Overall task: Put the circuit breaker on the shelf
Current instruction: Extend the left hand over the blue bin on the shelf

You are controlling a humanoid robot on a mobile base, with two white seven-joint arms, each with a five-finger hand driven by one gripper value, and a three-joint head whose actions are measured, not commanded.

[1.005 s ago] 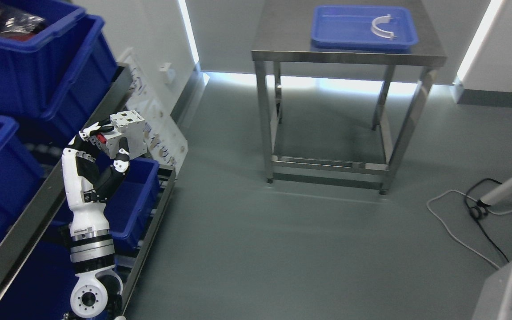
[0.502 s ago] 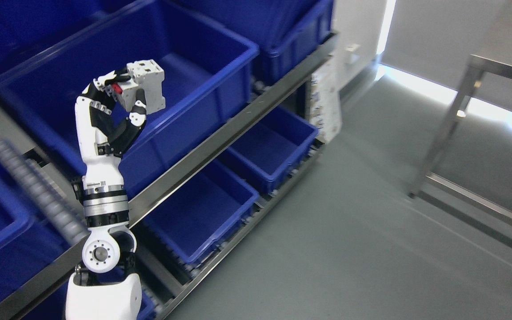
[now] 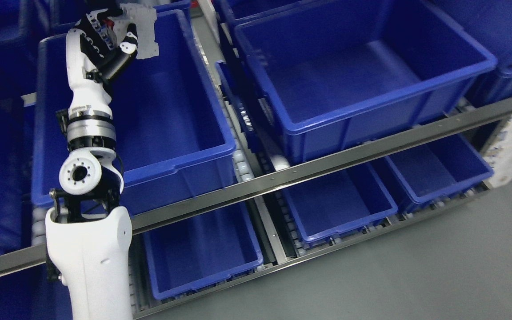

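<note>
My left hand (image 3: 114,31) is raised at the upper left and is shut on a grey-white circuit breaker (image 3: 142,26) with a red switch part. It holds the breaker in the air over the far part of a large empty blue bin (image 3: 149,102) on the shelf's upper level. The shelf (image 3: 327,164) is a steel rack with roller tracks, its front rail crossing the picture. My right hand is out of view.
A second large empty blue bin (image 3: 349,66) stands to the right on the same level. Smaller blue bins (image 3: 336,204) (image 3: 202,249) (image 3: 438,164) sit on the lower level. More blue bins line the far left and top. Grey floor (image 3: 416,266) lies at the lower right.
The camera has swung left toward the shelf, so the table has left the picture. My left arm has lifted the breaker higher and farther in, over the upper-level bin.
</note>
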